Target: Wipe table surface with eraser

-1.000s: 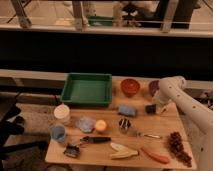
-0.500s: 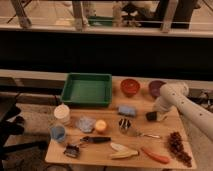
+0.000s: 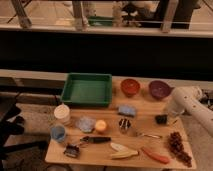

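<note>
The white arm (image 3: pixel 192 102) reaches in from the right and bends downward, its claw (image 3: pixel 162 118) low over the right side of the desk (image 3: pixel 148 118).

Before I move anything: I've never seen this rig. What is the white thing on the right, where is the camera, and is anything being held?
The white thing is the robot's single arm, reaching in from the right. Its gripper is down at the small black eraser near the table's right edge. Whether it actually grips the eraser, I cannot tell. One camera looks down on the wooden table from above. Also on the table are a green tray, a red bowl, a purple bowl, a blue sponge, a metal cup, a white cup, a blue cup and a brush.
</note>
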Robot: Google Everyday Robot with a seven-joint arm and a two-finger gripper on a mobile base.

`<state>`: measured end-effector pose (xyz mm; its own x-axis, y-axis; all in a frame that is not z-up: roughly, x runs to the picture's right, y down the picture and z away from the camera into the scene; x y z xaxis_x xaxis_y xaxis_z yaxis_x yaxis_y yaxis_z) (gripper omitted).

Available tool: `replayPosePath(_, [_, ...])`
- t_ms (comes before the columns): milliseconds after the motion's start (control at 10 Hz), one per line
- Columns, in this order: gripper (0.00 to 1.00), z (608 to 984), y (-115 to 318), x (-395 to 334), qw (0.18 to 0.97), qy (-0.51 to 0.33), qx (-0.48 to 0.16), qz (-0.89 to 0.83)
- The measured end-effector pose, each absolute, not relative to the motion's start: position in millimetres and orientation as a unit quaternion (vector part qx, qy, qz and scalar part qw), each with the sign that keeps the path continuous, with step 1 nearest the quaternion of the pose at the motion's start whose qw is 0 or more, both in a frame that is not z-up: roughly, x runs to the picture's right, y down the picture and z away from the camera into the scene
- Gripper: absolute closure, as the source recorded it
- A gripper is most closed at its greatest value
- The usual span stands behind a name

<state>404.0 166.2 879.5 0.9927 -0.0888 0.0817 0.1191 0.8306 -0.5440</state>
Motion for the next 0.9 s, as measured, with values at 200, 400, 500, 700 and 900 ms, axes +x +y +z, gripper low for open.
replayPosePath(200, [0.97,883.8,153.5,419.4,0.959,-0.017,-0.280,-0.040])
replayPosePath(400, [0.97,885.7,144.6,413.3,0.960,-0.019,-0.276,-0.047])
replayPosePath(500, [0.97,885.9,141.9,406.1,0.961,-0.020,-0.273,-0.050])
replayPosePath(700, [0.97,888.5,134.6,368.5,0.961,-0.027,-0.267,-0.064])
replayPosePath(900, [0.97,890.3,132.1,333.7,0.960,-0.031,-0.264,-0.085])
